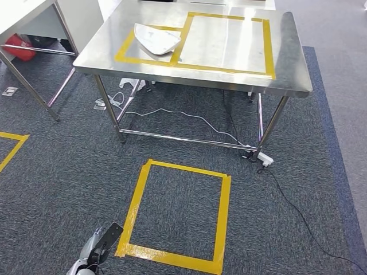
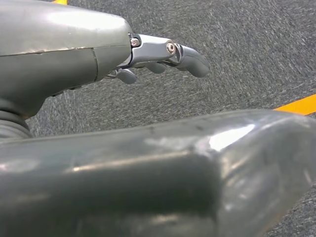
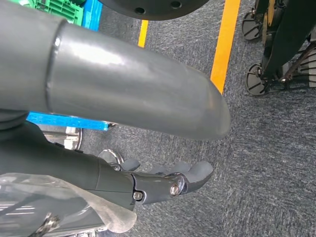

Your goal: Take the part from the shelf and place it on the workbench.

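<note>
**Possibly a load in the right hand, and a cable near the stance**

Plainly, the main doubt is the right hand (image 3: 156, 185). Its fingers lie stretched out with the thumb apart from them, and a clear film (image 3: 56, 197) sits against its underside near the wrist. Whether the hand grips that film, or the film merely lies against it, cannot be told. If it wraps a part resting loosely on the palm, a swing of the arm could let it slide off onto the carpet.

The left hand (image 1: 97, 246) hangs low over the floor, just beside the near left corner of the taped square (image 1: 134, 209). Its fingers are apart and it holds nothing, so it gives no support.

A white bagged part (image 1: 156, 39) lies on the desk (image 1: 294, 69) towards its far left. It sits in the smaller taped frame, with one edge over the strip that divides it from the larger frame. A second part set down there would probably overlap it or push it towards the left edge. The larger frame looks the safer place.

A white cable (image 1: 182, 114) trails under the desk near its front rail, and a dark one runs out past the front right leg. A step too far forward could snag either.
</note>
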Robot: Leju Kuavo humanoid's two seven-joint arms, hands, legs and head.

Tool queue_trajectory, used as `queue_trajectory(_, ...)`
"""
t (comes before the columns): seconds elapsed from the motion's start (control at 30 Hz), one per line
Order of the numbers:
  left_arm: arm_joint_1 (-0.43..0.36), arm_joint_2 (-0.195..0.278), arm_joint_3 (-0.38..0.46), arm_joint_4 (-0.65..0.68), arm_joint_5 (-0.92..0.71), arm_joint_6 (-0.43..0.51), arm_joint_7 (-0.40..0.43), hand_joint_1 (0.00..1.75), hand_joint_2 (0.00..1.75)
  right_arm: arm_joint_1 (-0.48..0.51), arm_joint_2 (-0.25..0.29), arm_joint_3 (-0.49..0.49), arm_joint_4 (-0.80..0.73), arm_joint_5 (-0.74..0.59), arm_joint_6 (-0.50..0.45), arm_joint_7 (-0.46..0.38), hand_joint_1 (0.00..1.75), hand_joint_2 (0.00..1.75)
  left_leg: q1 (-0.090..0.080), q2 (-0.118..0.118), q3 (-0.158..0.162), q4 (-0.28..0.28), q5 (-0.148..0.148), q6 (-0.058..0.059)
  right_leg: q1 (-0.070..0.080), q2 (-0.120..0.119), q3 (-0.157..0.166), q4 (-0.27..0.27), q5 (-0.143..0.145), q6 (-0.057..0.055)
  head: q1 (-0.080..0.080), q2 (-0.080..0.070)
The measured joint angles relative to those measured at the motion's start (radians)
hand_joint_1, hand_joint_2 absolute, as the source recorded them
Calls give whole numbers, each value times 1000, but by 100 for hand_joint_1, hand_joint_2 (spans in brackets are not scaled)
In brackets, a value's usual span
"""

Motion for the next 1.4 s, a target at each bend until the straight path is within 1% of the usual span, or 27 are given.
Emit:
queue_trajectory(0.67,0,0,0,4,0,0,0,0,0,0,0,0,0,0,0,0,0,0,0,0,0,0,0,0,0,0,0,0,0,0,0,0)
queue_trajectory(0.7,0,0,0,4,-5,-8,11,0,0,0,0,0,0,-5,0,0,0,0,-1,0,-1,1,0,0,-1,0,0,0,0,1,0,0)
queue_trajectory(0.73,5,-4,0,9,-17,-27,38,0,0,0,3,-2,0,-16,0,-1,0,0,-2,0,-2,1,-1,1,-1,0,1,-1,1,1,0,0)
queue_trajectory(0.77,14,-11,-2,21,-36,-53,92,0,0,1,8,-8,0,-32,-1,-3,0,0,-3,0,-2,2,-2,3,-3,0,1,-1,0,3,0,0)
queue_trajectory(0.83,52,-42,-12,61,-76,-95,239,0,0,5,23,-31,0,-68,-6,-10,0,0,-7,1,-1,3,-5,6,-6,2,2,-1,0,6,-2,0)
queue_trajectory(0.87,78,-59,-18,82,-87,-100,298,0,0,9,29,-45,0,-80,-8,-13,0,0,-8,2,0,4,-6,8,-7,3,2,-1,-1,7,-3,0)
queue_trajectory(0.9,107,-75,-22,99,-92,-99,329,0,0,13,35,-55,0,-86,-11,-15,0,0,-9,3,-1,6,-7,10,-8,3,1,-1,0,9,-4,0)
queue_trajectory(0.93,131,-88,-24,112,-94,-99,340,0,0,17,39,-62,0,-90,-12,-16,0,0,-9,2,-3,9,-6,12,-8,2,0,-1,1,12,-3,0)
queue_trajectory(1.0,155,-105,-25,132,-95,-102,342,0,0,21,45,-73,0,-94,-13,-16,0,0,-7,-1,-7,6,2,21,-9,-2,-2,-2,4,21,-3,0)
queue_trajectory(1.03,155,-109,-25,138,-96,-105,342,0,0,20,46,-77,0,-96,-13,-16,0,0,-5,-2,-7,0,9,28,-9,-3,-5,2,-4,24,-3,0)
queue_trajectory(1.07,152,-112,-25,144,-97,-108,344,0,0,19,47,-81,0,-97,-12,-16,0,0,-2,-1,-8,-8,17,34,-9,-3,-13,20,-26,25,-2,0)
queue_trajectory(1.1,150,-113,-25,148,-98,-110,346,0,0,18,48,-85,0,-98,-13,-16,0,0,-1,1,-10,-14,24,40,-9,-2,-28,59,-61,25,0,0)
queue_trajectory(1.17,146,-115,-26,153,-100,-114,351,0,0,17,48,-92,0,-101,-14,-16,0,0,-4,4,-21,-16,34,45,-10,0,-69,186,-148,25,3,0)
queue_trajectory(1.2,145,-117,-26,156,-101,-116,353,0,0,17,48,-93,0,-102,-15,-16,0,0,-5,4,-29,-15,39,44,-10,0,-84,244,-177,26,3,0)
queue_trajectory(1.23,144,-119,-26,159,-102,-116,354,0,0,17,48,-95,0,-103,-15,-16,0,0,-5,5,-37,-15,45,42,-10,0,-83,271,-188,27,3,0)
queue_trajectory(1.27,144,-120,-27,161,-102,-117,355,0,0,18,48,-96,0,-104,-15,-16,0,0,-4,5,-46,-13,51,39,-10,0,-62,258,-180,28,3,0)
queue_trajectory(1.3,144,-120,-27,163,-102,-117,356,0,0,18,48,-98,0,-105,-16,-16,0,0,-3,4,-55,-11,56,34,-12,0,-22,206,-157,29,3,0)
queue_trajectory(1.33,143,-121,-27,164,-102,-116,357,0,0,17,48,-99,0,-106,-16,-16,0,0,-2,4,-63,-7,62,29,-14,0,32,128,-134,30,3,0)
queue_trajectory(1.37,143,-121,-27,164,-102,-116,357,0,0,15,48,-99,0,-106,-16,-16,0,0,-1,4,-69,-3,66,23,-14,1,81,59,-119,30,3,0)
queue_trajectory(1.4,142,-122,-27,165,-102,-116,357,0,0,13,48,-100,-1,-106,-15,-16,0,0,-2,3,-73,1,70,18,-13,4,114,13,-108,27,2,0)
